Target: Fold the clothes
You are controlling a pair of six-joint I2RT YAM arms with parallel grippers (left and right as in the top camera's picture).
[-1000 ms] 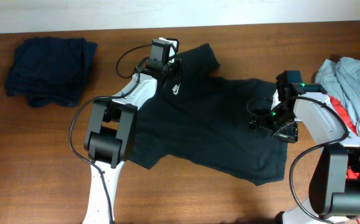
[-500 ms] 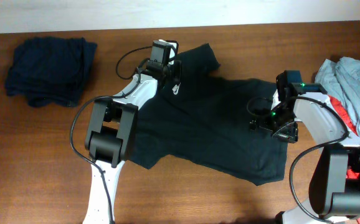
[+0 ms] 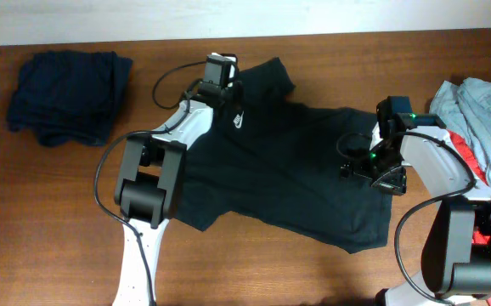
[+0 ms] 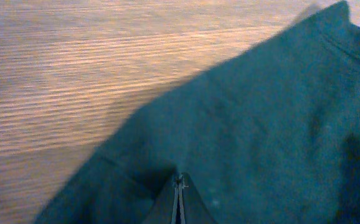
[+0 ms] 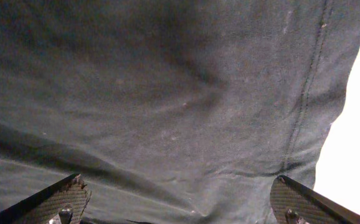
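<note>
The only mark in sight is a small white logo [image 3: 238,118] on the chest of the black tee [image 3: 296,170]. The tee lies spread over the middle of the tabletop [image 3: 59,212]. The logo is on the part of the tee nearest the far edge, left of the middle. From overhead it shows as a few pale strokes, too small and blurred to read as a word or a brand. Both wrist views show plain dark cloth with no print. Nothing legible shows on the dark pile [image 3: 67,85] near the far left corner or on the grey-blue and red heap [image 3: 483,110] at the right edge.
</note>
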